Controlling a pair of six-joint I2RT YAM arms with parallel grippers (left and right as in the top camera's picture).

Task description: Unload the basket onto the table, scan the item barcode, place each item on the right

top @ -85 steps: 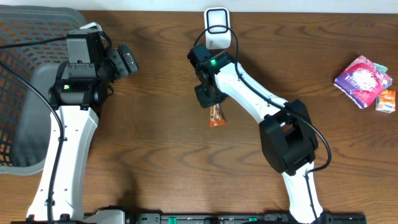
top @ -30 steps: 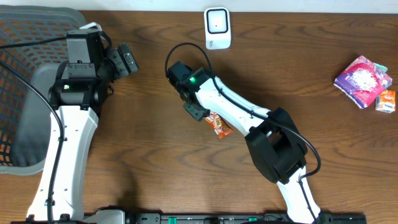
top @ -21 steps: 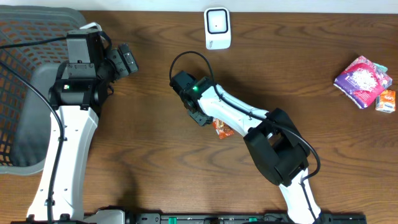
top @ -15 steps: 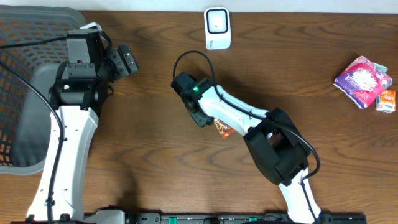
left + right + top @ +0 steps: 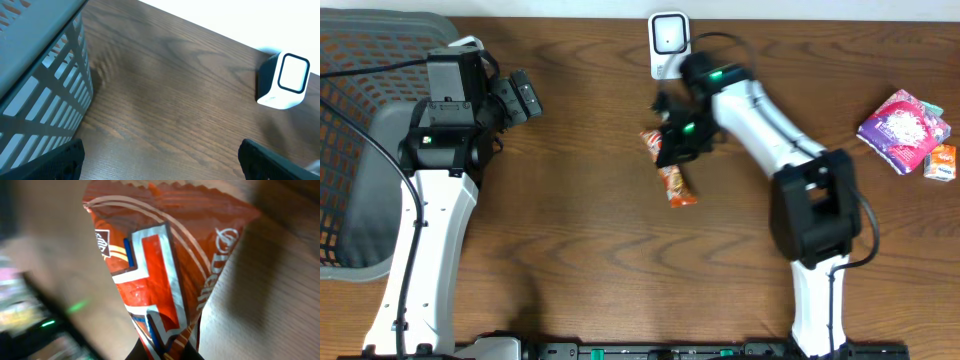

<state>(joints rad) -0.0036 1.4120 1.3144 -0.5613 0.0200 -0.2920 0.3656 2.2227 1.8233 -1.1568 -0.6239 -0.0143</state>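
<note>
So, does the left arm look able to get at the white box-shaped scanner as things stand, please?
Probably yes. The left arm, jaws open, faces the white box-shaped scanner across bare wooden table; the right arm, jaws shut on the orange snack packet, sits beside the scanner, not between.

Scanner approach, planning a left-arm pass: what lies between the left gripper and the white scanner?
Only bare wooden table between the left gripper and the white scanner, shown in the overhead and left wrist views.
</note>
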